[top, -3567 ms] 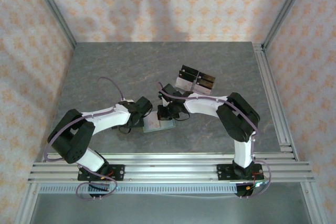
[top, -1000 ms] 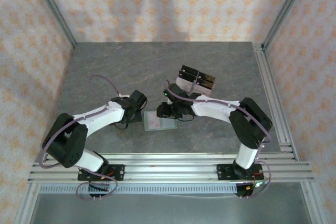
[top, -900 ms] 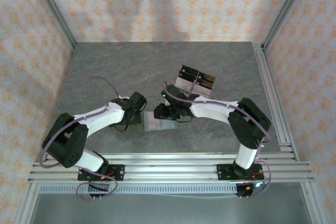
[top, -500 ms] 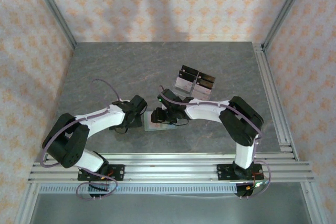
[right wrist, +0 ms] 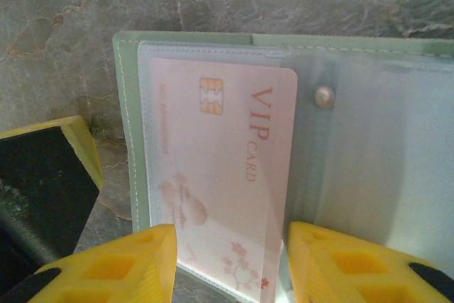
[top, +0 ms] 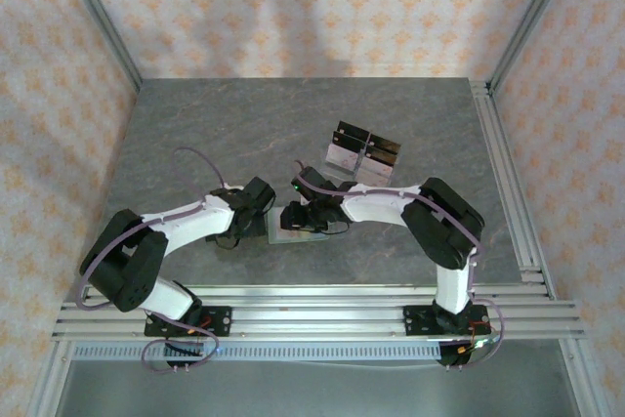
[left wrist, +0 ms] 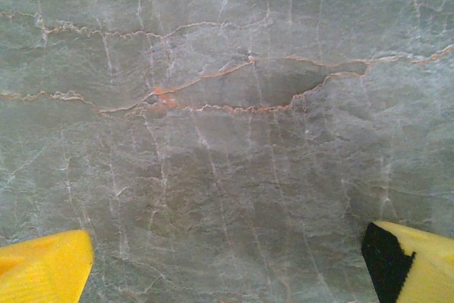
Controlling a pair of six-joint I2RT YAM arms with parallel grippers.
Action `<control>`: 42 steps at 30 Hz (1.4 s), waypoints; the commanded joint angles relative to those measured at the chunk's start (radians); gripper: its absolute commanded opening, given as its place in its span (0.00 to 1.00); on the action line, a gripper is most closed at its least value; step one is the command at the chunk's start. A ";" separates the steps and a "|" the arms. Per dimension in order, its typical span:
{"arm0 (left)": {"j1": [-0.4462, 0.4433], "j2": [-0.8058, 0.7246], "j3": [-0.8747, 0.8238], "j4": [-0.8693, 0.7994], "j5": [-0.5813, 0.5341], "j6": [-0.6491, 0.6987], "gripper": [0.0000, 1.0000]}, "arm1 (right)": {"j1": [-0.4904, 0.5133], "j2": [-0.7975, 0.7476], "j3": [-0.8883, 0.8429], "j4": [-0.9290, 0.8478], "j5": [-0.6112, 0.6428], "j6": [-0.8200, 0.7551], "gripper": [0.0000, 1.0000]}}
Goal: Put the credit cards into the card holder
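The pale pink rectangular VIP credit card (right wrist: 220, 168) sits partly inside the open sage-green card holder (right wrist: 126, 118), long axis running ahead of the right tool (right wrist: 230, 267), which straddles its near end; whether clenched, I cannot tell; the left tool (left wrist: 227, 260) hangs released beside the holder

Card holder (right wrist: 126, 133): sage-green, lying open and flat on the counter (right wrist: 71, 5) with its clear sleeves up and a small snap stud (right wrist: 324, 96) near mid-frame. It spans the upper and right parts of my right wrist view.
Credit card (right wrist: 220, 161): pale pink with a gold chip and "VIP CARD" lettering, face up on the holder's left sleeve. It is slightly tilted, and its lower end sits within my right pincer (right wrist: 231, 264).
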 commanded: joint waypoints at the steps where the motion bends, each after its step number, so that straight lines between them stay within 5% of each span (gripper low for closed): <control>1: -0.008 0.016 -0.010 0.012 -0.004 -0.023 1.00 | 0.007 0.025 0.032 0.012 -0.004 0.007 0.45; 24: -0.033 0.033 -0.038 0.043 0.002 -0.044 1.00 | 0.014 0.064 0.074 0.087 -0.124 0.012 0.46; 34: -0.032 -0.020 -0.021 -0.026 -0.080 -0.074 1.00 | -0.055 -0.116 0.029 -0.018 -0.059 -0.049 0.47; 42: -0.032 -0.084 -0.009 -0.063 -0.096 -0.074 1.00 | -0.088 -0.085 0.129 -0.313 0.177 -0.278 0.47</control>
